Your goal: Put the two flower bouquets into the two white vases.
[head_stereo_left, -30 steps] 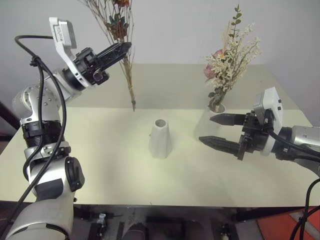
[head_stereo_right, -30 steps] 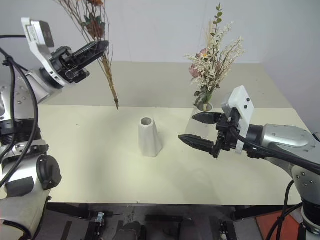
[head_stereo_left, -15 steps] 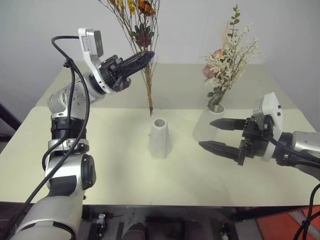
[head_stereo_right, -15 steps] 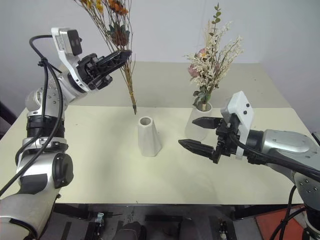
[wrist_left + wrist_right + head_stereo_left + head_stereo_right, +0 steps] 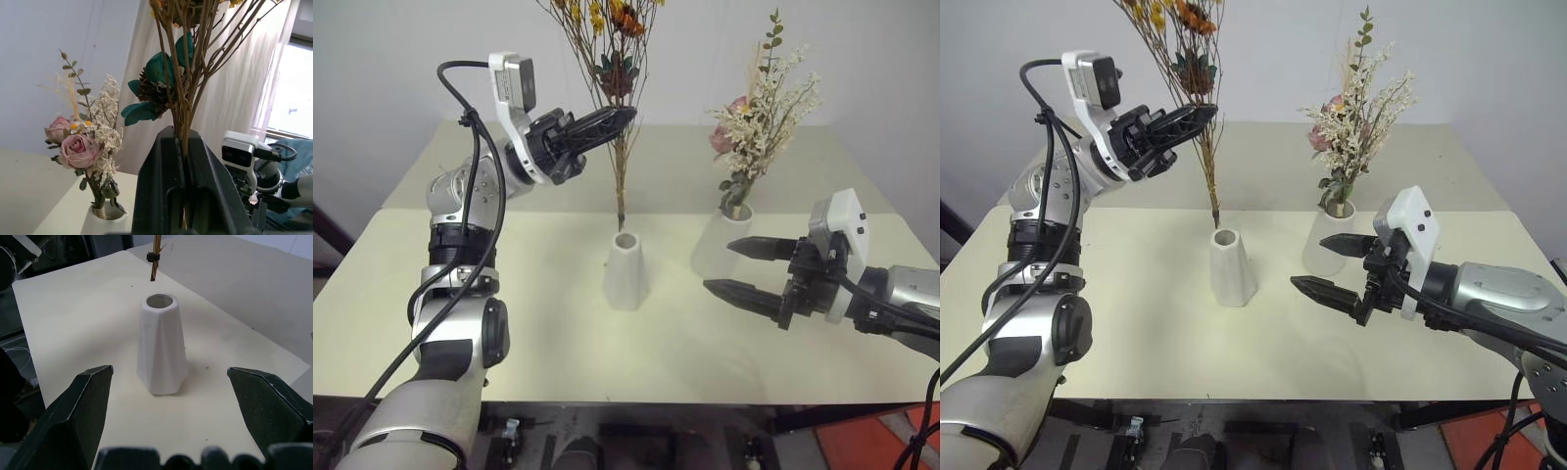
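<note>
Risk of stem tips [image 5: 153, 278] catching the rim of the narrow short vase [image 5: 626, 271] and tipping it, left gripper [image 5: 625, 117] clamped on the yellow bouquet [image 5: 610, 59] just above, right gripper [image 5: 741, 266] spread wide nearby, roses [image 5: 759, 117] already in the tall vase [image 5: 722, 243].

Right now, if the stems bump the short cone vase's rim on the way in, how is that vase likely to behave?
The short cone vase would probably stay put: its base is wider than its neck. It stands free and unheld, the right gripper open beside it, so it may slide on the smooth table. The thin stems in the left gripper would likely flex first.
</note>
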`<move>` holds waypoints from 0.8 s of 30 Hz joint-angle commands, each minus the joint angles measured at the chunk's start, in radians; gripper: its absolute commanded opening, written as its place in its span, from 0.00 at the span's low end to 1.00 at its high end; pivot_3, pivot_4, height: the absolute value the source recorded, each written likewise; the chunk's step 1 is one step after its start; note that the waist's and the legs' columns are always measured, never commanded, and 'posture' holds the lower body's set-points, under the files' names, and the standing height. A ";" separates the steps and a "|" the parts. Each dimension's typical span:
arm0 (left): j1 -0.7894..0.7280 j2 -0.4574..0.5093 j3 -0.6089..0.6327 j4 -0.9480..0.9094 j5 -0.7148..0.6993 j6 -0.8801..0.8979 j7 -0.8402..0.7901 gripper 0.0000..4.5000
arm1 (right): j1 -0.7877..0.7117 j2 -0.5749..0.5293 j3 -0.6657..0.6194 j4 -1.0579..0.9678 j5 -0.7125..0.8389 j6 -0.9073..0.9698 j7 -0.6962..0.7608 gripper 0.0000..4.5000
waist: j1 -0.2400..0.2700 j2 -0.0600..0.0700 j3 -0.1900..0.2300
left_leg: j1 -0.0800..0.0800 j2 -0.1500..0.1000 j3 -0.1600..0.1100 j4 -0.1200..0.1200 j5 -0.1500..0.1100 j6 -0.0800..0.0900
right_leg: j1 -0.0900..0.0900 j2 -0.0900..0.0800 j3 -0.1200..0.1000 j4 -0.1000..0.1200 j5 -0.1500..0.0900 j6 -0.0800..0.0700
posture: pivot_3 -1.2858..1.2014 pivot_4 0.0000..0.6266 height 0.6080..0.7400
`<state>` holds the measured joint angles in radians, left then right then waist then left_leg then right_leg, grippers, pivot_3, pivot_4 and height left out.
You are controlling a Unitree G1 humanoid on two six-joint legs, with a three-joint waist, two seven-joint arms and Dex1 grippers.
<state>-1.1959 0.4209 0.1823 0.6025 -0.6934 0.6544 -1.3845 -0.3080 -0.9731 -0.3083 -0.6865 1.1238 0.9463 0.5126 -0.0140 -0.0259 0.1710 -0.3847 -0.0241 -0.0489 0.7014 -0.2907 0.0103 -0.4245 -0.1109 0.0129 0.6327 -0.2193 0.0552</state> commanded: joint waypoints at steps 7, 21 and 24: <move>0.047 -0.013 -0.009 -0.011 0.026 -0.032 -0.024 0.00 | 0.002 -0.015 -0.043 -0.024 0.017 -0.015 -0.017 1.00 | 0.000 0.000 0.000 | 0.000 0.000 0.000 0.000 0.000 0.000 | 0.000 0.000 0.000 0.000 0.000 0.000 | 0.52 0.24 1.00; 0.084 -0.053 -0.029 0.004 0.071 -0.121 -0.034 0.00 | 0.007 -0.010 -0.043 -0.021 0.009 -0.021 -0.022 1.00 | 0.001 0.000 0.000 | 0.000 0.000 0.000 0.000 0.000 0.000 | 0.000 0.000 0.000 -0.001 0.000 0.000 | 0.52 0.24 1.00; 0.095 -0.057 -0.028 0.001 0.074 -0.130 -0.034 0.00 | 0.016 -0.009 -0.048 -0.027 0.006 -0.022 -0.027 1.00 | 0.001 0.000 0.000 | 0.000 0.000 0.000 0.000 0.000 0.000 | 0.000 0.000 0.000 -0.001 0.000 0.000 | 0.52 0.24 1.00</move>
<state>-1.0936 0.3636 0.1521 0.6127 -0.6194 0.5436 -1.4096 -0.2925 -0.9766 -0.3137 -0.6890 1.1234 0.9459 0.4919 -0.0132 -0.0259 0.1710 -0.3846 -0.0240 -0.0489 0.7014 -0.2907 0.0103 -0.4244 -0.1108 0.0130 0.6321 -0.2193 0.0552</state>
